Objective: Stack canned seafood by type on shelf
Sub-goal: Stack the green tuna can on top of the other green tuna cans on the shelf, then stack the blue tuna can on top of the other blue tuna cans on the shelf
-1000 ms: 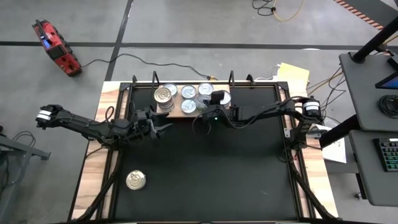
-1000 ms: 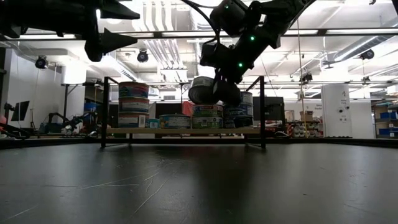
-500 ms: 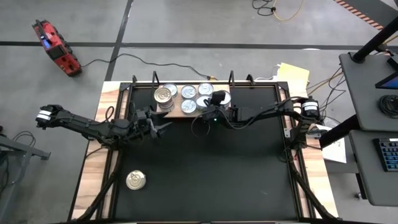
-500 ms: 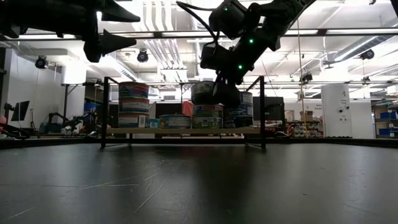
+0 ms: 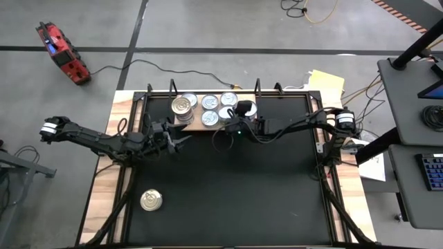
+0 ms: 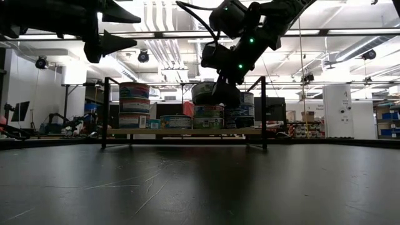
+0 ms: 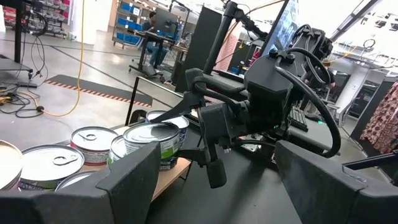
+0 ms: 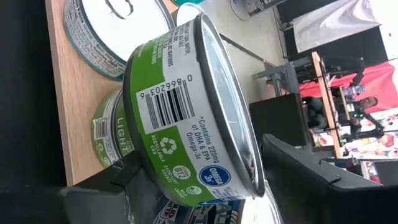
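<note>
At 12 o'clock on the table: right gripper (image 6: 226, 95) at the shelf (image 6: 181, 132), fingers astride a green can (image 6: 205, 92). Spread, by the look of the wrist view: a sliver of daylight between lid rim and one finger, so likely no pinch on it. Can upright, axis vertical, seated level on a second green can (image 6: 208, 117), like on like. Backing out toward 6 o'clock looks the safe line, with jaws kept wide of the rim; any sideways drag could slide the top can off its mate.

Other cans in stacks on the shelf toward 11 o'clock. One loose can (image 5: 151, 200) flat on the table at 7 o'clock, well apart from the shelf.

Left gripper (image 5: 183, 140) hovering at 9 o'clock, fingers wide, nothing between them. Loose can toward 7 o'clock from it, and plainly nearer it than the right gripper: probably the left arm's pick.
</note>
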Robot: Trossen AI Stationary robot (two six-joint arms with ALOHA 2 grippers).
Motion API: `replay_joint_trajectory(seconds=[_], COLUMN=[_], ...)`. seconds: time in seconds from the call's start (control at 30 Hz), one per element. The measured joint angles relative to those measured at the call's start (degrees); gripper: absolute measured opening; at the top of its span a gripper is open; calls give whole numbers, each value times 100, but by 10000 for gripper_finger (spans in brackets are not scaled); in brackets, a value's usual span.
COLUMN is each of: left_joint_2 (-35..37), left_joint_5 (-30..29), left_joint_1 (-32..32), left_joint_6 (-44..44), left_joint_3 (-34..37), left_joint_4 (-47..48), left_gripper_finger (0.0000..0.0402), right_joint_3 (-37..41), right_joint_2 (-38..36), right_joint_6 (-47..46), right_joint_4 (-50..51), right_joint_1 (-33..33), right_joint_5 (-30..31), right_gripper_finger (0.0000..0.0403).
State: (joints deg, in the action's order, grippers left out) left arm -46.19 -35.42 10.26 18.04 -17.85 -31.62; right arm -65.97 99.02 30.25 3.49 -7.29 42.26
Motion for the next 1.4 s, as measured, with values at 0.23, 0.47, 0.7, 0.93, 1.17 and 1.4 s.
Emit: replay_joint_trajectory(seconds=[0.23, 0.47, 0.7, 0.93, 1.17, 1.4], left_joint_2=[0, 0, -2, -2, -2, -2], left_joint_5=[0, 0, 0, 2, 1, 2], left_joint_1=[0, 1, 2, 2, 2, 2], left_joint_6=[42, 68, 209, 214, 214, 216], left_joint_3=[-2, 0, 0, 0, 0, 0], left_joint_4=[10, 127, 336, 354, 354, 358], left_gripper_finger=[300, 300, 300, 300, 300, 300], right_joint_3=[-406, -705, -984, -1134, -1157, -1157], right_joint_2=[4, 11, 11, 11, 11, 11], right_joint_6=[-366, -693, -997, -1326, -1500, -1489], right_joint_4=[804, 1416, 1822, 2066, 2052, 2069], right_joint_1=[0, 0, 0, 0, -99, -138], right_joint_5=[-69, -89, -304, -824, -796, -780], right_gripper_finger=[268, 277, 286, 293, 284, 285])
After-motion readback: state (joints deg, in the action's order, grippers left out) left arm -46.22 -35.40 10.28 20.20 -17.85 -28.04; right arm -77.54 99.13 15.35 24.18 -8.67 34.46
